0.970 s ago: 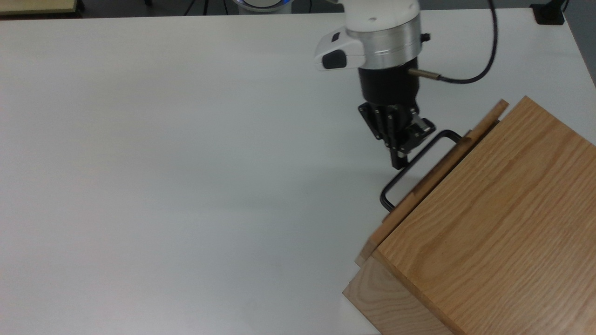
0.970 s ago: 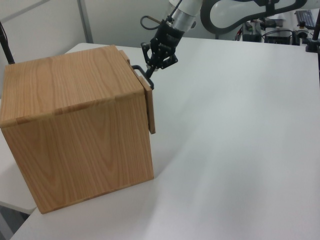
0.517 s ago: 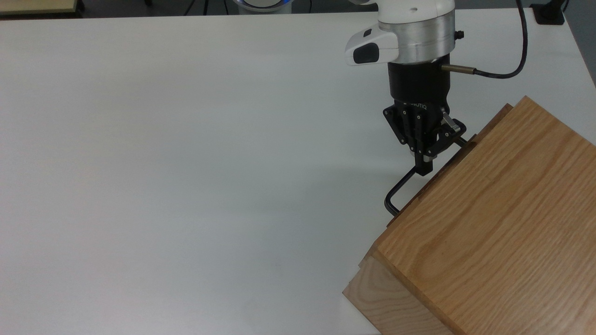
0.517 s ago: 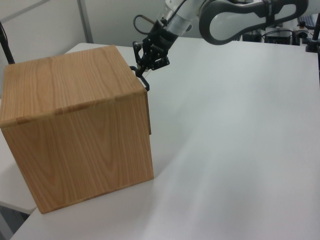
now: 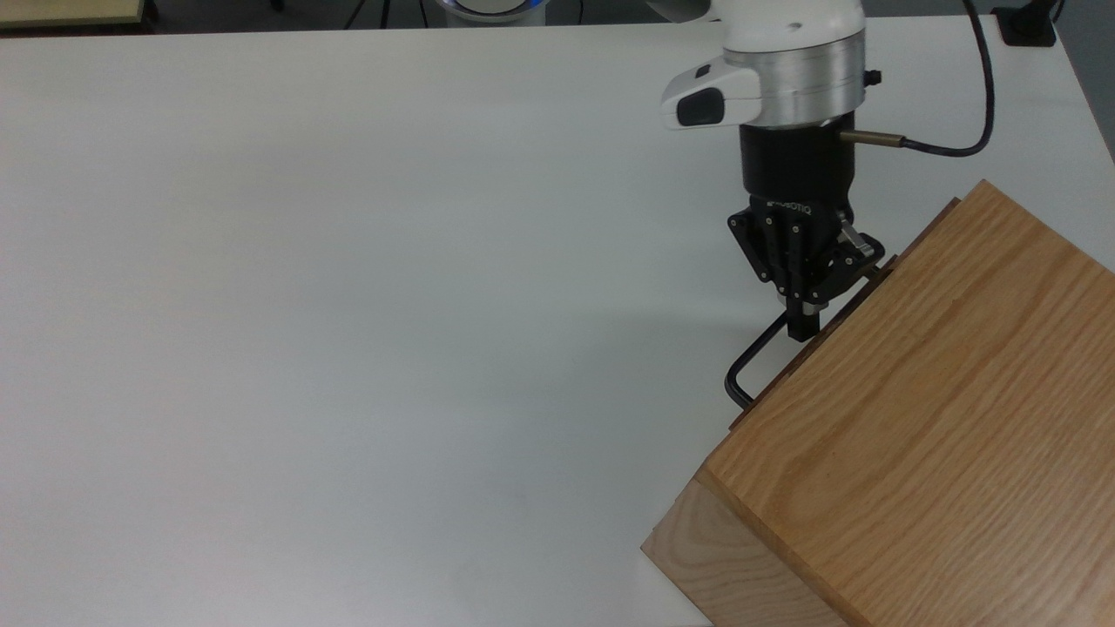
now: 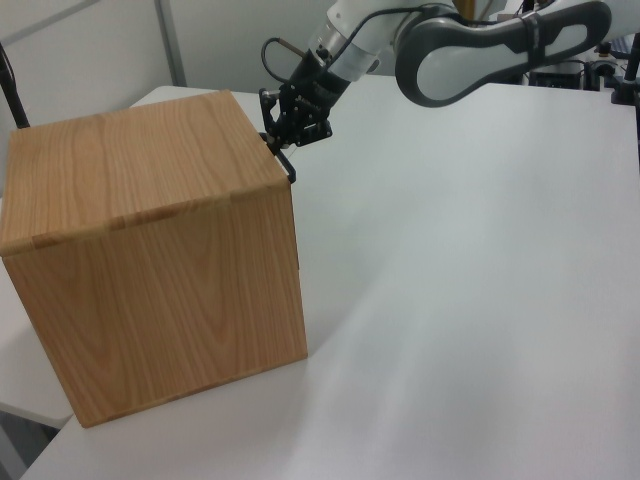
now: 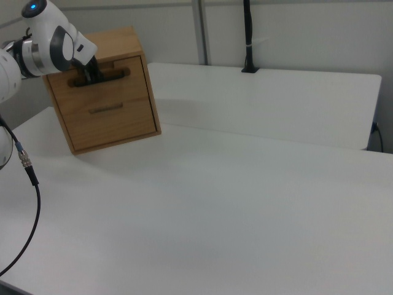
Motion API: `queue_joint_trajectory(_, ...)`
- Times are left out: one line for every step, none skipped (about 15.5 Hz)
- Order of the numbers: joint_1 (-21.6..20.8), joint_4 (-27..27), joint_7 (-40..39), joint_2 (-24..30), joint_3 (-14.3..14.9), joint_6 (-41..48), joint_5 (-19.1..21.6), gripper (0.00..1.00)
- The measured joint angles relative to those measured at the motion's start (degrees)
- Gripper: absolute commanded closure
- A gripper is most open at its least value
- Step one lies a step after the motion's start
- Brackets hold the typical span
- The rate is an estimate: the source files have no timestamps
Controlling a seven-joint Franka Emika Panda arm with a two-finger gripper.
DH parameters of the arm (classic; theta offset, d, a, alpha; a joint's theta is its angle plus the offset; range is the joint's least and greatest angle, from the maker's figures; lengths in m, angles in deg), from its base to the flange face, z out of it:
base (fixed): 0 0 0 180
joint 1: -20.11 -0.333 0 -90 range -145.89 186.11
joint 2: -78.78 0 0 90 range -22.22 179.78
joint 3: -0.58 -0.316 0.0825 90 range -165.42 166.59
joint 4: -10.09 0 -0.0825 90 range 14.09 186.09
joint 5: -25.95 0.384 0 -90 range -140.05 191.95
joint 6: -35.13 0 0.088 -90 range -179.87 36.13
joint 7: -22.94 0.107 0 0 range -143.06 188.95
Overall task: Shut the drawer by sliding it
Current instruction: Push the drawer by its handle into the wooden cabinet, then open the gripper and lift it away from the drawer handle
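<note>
Since the earlier frame, the drawer (image 7: 98, 75) has been sliding in and its flat wood front is now sticking out only slightly from the oak cabinet (image 5: 941, 418), upper slot. Gripper (image 5: 803, 324) is pressing against the black U-shaped bar handle (image 5: 747, 361), fingers close together with nothing visibly between them. Cabinet grain is running lengthwise; white table (image 5: 348, 305) is looking smooth, matte.

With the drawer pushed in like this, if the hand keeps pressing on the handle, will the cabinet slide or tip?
Likely slide, not tip: the cabinet is a squat cube resting flat on the smooth white table. It looks like solid wood, so probably heavy enough to resist a light push. The hand presses high, at the handle of the top drawer, so a hard shove might rock it.
</note>
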State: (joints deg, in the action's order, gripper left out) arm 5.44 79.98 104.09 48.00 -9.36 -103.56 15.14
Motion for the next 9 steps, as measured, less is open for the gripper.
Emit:
queue_joint_trajectory(-0.1, 0.0, 1.0, 0.0, 0.0, 0.0, -0.9, 1.00)
queue_joint_trajectory(-0.1, 0.0, 1.4, 0.0, 0.0, 0.0, -1.1, 1.00)
queue_joint_trajectory(-0.1, 0.0, 1.5, 0.0, 0.0, -0.1, -1.1, 1.00)
queue_joint_trajectory(-0.1, 0.0, 1.7, 0.0, 0.1, -0.3, -1.1, 1.00)
queue_joint_trajectory(-0.1, 0.0, 2.1, -0.1, 0.1, -0.6, -1.2, 1.00)
queue_joint_trajectory(-0.2, 0.1, 3.3, -0.1, 0.1, -1.1, -2.4, 1.00)
queue_joint_trajectory(-0.4, 0.1, 4.4, -0.1, 0.1, -1.2, -3.7, 1.00)
queue_joint_trajectory(-0.5, 0.1, 5.9, -0.1, 0.1, -1.3, -5.3, 1.00)
queue_joint_trajectory(-0.6, 0.1, 7.0, -0.1, 0.1, -1.4, -6.3, 0.97)
